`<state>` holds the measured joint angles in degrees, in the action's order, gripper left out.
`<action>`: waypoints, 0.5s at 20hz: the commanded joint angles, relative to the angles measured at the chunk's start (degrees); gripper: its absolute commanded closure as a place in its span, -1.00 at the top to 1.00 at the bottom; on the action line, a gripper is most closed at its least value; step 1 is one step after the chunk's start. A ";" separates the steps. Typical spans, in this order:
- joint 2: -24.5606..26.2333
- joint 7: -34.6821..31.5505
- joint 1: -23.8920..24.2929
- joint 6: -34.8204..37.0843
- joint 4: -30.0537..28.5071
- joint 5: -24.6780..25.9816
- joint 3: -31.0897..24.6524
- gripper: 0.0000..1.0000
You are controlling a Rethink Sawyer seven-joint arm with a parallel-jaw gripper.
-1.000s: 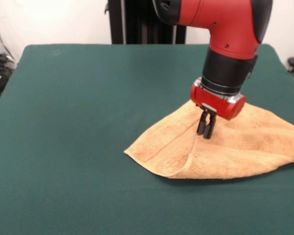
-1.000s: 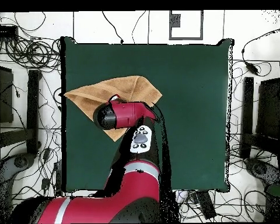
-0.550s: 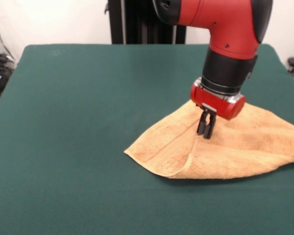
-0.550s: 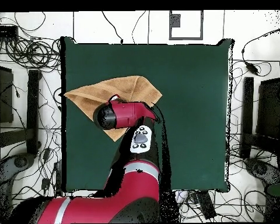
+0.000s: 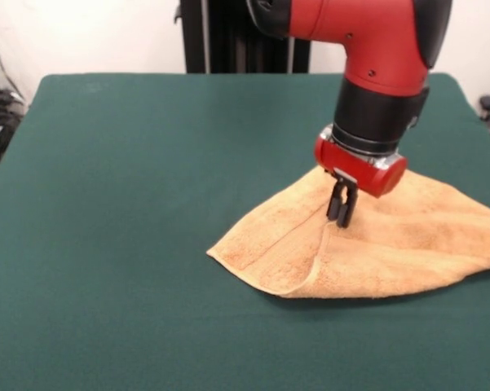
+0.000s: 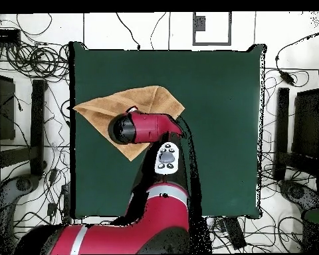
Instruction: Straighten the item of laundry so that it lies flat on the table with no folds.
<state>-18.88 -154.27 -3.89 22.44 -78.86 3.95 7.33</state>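
**Towel folded, pincer pinched at the crease**

Green-clothed table (image 5: 130, 204) fills most of the front view, w/ cables and stands around it in the overhead view. Towel (image 5: 391, 244) sits at the right-centre of the front frame, its right end running to the frame edge; overhead it's at the table's upper left, partly under the arm. It's not flat: one flap is doubled over, w/ a raised seam running from the gripper down to the lower edge, and a rounded fold at the front.

Gripper (image 5: 341, 218) hangs tips-down right at the top of that seam. Fingers look narrow, nearly together, tips at or in the terry. You can't confirm from here whether cloth is actually pinched between them, so treat the grasp as unproven.

Step in hand, as I read it: lifting the folded flap to open it out. Do it well by:
- rising slowly and checking that only the top layer comes w/ you;
- carrying the flap away from the crease, toward bare cloth at the left of the front frame;
- keeping it low so the bottom layer doesn't drag;
- releasing only once the flap is spread.

Vs. 0.5 s back: wrist has moved slightly up and left in the front frame; overhead the arm has swung a bit. Towel outline looks unchanged.
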 commanded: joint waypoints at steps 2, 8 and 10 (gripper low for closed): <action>-2.81 0.43 2.20 14.56 -0.19 -3.66 -6.38 -1.00; -3.51 1.04 3.03 17.60 0.34 -3.51 -7.17 -1.00; -3.77 1.09 3.34 18.12 0.19 -3.47 -7.50 -1.00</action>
<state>-22.91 -154.27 -0.97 33.46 -78.76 3.06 6.76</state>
